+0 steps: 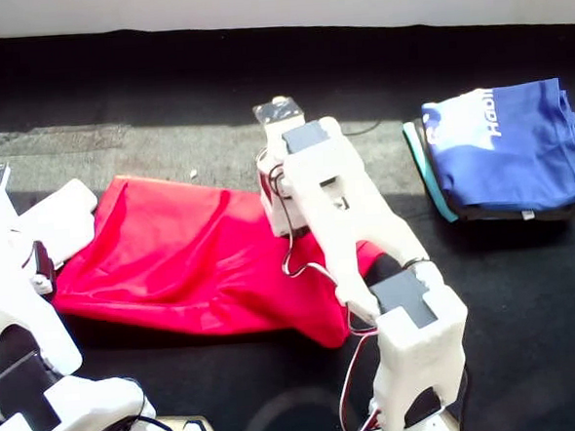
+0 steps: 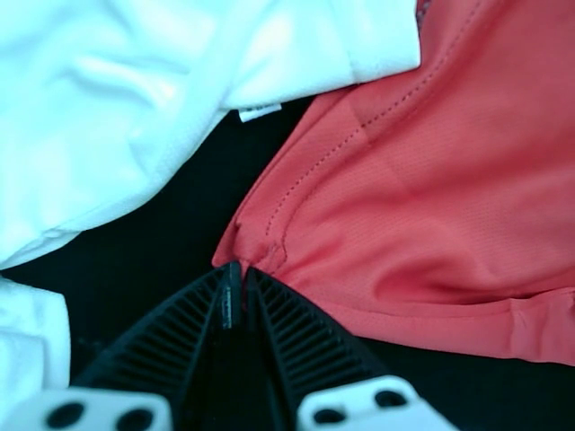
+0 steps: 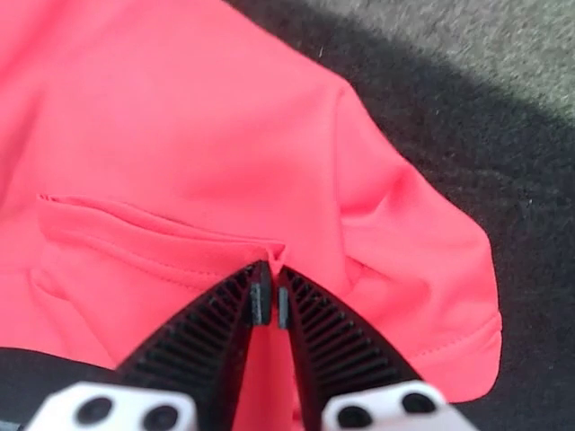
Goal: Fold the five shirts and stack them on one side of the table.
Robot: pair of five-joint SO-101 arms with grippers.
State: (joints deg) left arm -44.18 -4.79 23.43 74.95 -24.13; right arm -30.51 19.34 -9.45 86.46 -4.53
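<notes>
A red shirt [image 1: 183, 256] lies spread over the left middle of the dark table. My left gripper [image 2: 236, 272] is shut on a corner of the red shirt's [image 2: 422, 189] hem, at its left end beside a white shirt [image 2: 117, 99]. In the high view the left gripper [image 1: 44, 272] sits low at that left edge. My right gripper [image 3: 269, 266] is shut on a folded edge of the red shirt [image 3: 180, 135]. The right arm [image 1: 351, 216] reaches over the shirt's right part. A stack of folded shirts [image 1: 510, 148], blue on top, sits at the right.
The white shirt [image 1: 63, 217] lies crumpled at the left edge, behind the left arm. Bare dark table [image 1: 527, 298] stretches in front of the folded stack and along the back. Cables hang from the right arm near the red shirt's front corner.
</notes>
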